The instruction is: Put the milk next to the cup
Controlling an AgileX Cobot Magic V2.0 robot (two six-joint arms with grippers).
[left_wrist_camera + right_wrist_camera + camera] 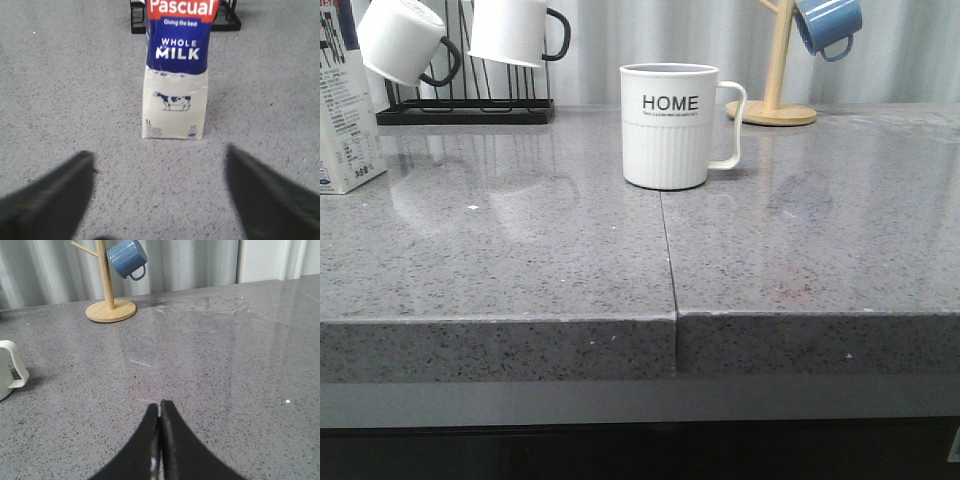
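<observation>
While the milk (173, 100) stands upright at the table's (520, 260) far left, well apart from the cup (669, 125), left hand (160, 200) gapes wide before it; right hand (160, 440) pinched together, empty. Carton probably stiff yet crushable, top-heavy: grip mid-body.

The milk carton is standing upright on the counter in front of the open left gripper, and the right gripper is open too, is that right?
Not quite. The right gripper is shut; the right wrist view shows its fingers pressed together. The rest holds: the milk carton stands upright on the counter ahead of the open left gripper.
</observation>
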